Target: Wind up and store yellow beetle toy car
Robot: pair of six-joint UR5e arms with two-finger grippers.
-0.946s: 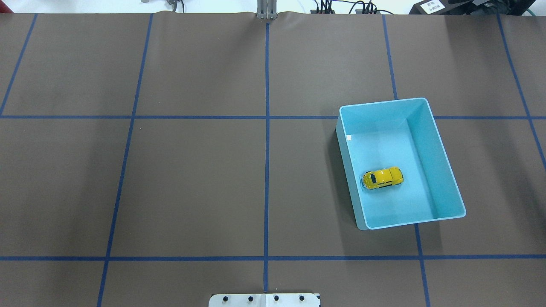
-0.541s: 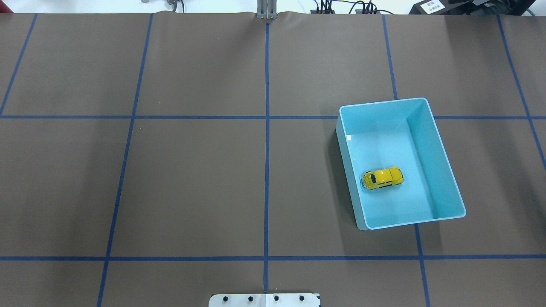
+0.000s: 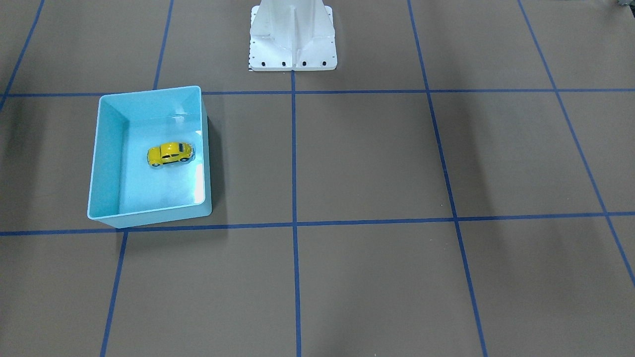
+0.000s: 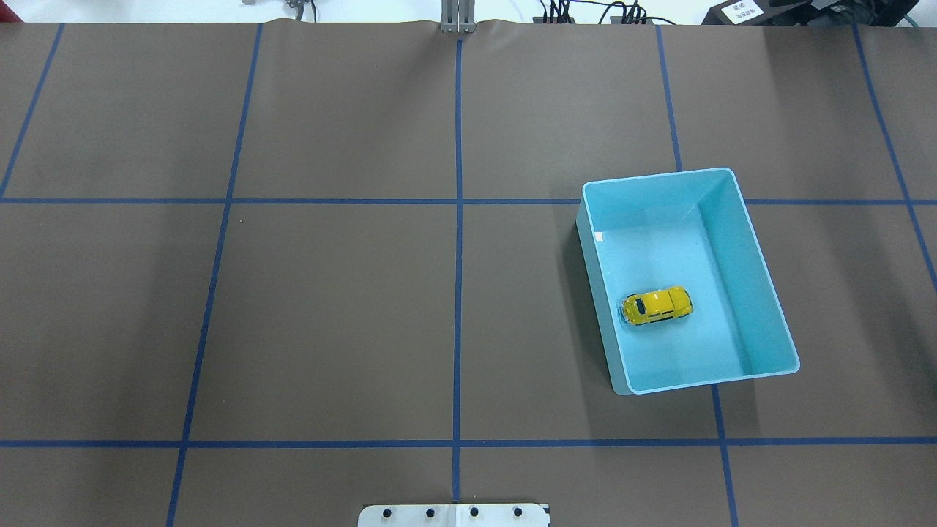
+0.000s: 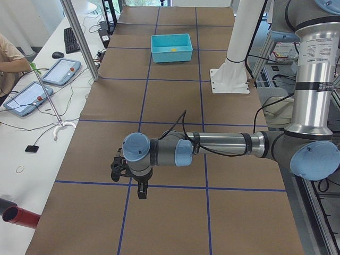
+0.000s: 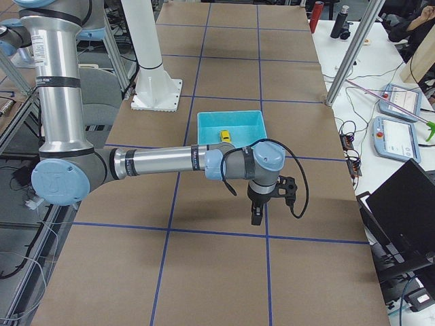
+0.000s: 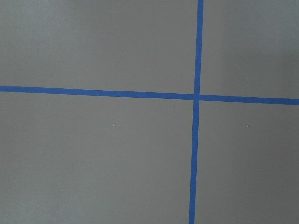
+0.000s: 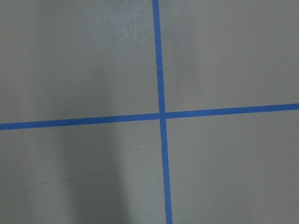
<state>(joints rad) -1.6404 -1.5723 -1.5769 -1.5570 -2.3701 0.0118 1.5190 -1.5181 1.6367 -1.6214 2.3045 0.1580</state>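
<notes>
Car (image 4: 656,305) sits upright inside bin (image 4: 743,271), close to one long wall, so fingers could jam there. Left gripper (image 5: 141,190) and right gripper (image 6: 256,214) hang well away from the bin; whether their jaws are apart is unclear.

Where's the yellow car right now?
In the right half of the overhead view, the car sits on its wheels inside the light blue bin, close to the bin's left wall; no claw is near it.
</notes>
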